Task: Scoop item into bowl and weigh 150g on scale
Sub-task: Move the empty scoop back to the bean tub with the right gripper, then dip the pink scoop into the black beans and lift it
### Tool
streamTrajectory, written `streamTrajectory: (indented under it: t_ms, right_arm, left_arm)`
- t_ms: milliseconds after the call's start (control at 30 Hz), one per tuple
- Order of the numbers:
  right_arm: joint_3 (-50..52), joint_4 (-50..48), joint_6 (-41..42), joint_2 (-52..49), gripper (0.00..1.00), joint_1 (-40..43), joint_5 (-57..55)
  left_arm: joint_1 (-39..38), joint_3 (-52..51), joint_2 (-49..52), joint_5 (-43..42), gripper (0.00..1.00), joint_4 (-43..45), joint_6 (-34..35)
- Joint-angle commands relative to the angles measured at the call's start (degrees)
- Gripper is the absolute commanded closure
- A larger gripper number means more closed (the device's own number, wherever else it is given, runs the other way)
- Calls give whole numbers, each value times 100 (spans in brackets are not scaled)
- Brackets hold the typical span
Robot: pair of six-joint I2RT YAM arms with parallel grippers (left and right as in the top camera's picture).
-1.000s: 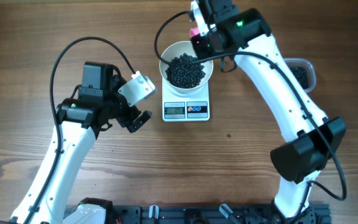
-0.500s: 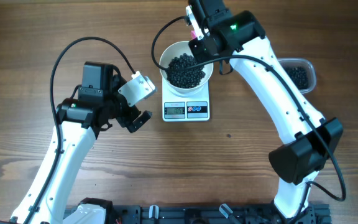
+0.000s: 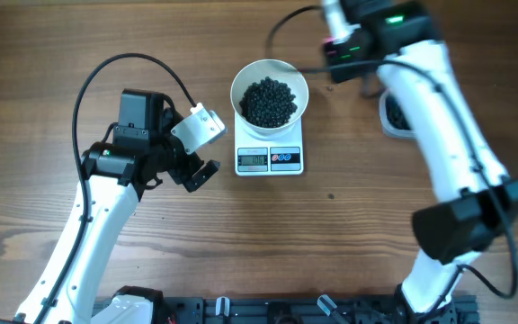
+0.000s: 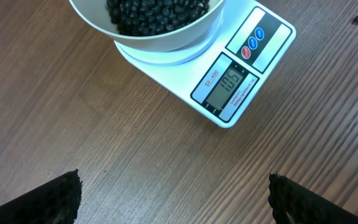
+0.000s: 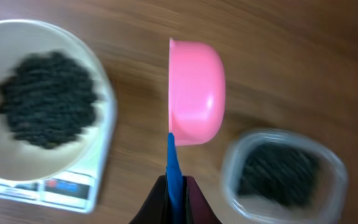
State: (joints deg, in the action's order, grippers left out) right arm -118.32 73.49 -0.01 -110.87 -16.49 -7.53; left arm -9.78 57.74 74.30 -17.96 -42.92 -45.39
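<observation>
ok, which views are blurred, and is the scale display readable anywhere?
Right wrist: motion-blurred, bowl and tub smeared, pink scoop sharper. Left wrist: sharp, scale display crisp. Overhead: sharp at centre, display too small to read.

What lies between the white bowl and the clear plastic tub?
The pink scoop, turned on its side; the right wrist view shows it.

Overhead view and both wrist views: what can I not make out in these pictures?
Scale digits: too small overhead; slanted but readable in left wrist view.
Pink scoop inside: turned away from the right wrist camera; contents unknown.
Clear tub: mostly under the right arm overhead; blurred in right wrist view.
</observation>
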Motion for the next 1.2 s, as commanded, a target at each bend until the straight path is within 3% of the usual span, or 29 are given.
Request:
streamTrajectory:
  t_ms: [0,133,267,467,700,900,1167]
  right_arm:
    - [-146,455,162,498,96,734,76]
    - [17,1128,-11,439,96,1436,74]
    - [597,1113,9,339,96,1543,-597]
    - [1740,424,116,317,96,1543,-1519]
    - [2450,-166,146,258,96,1545,-1668]
    - [2712,-385,122,90,96,1543,-1537]
    - [2723,-361,-372,-240,96,1541,28]
  left_arm:
    - [26,-52,7,-107,0,-2,-92]
    - [26,-52,7,-107,0,-2,-92]
    - [26,-52,7,-107,0,-2,-92]
    - [26,-52,7,-107,0,-2,-92]
    - [26,-52,7,-107,0,-2,-92]
    - [26,-52,7,-107,0,-2,-92]
    - [26,-52,7,-107,0,-2,-92]
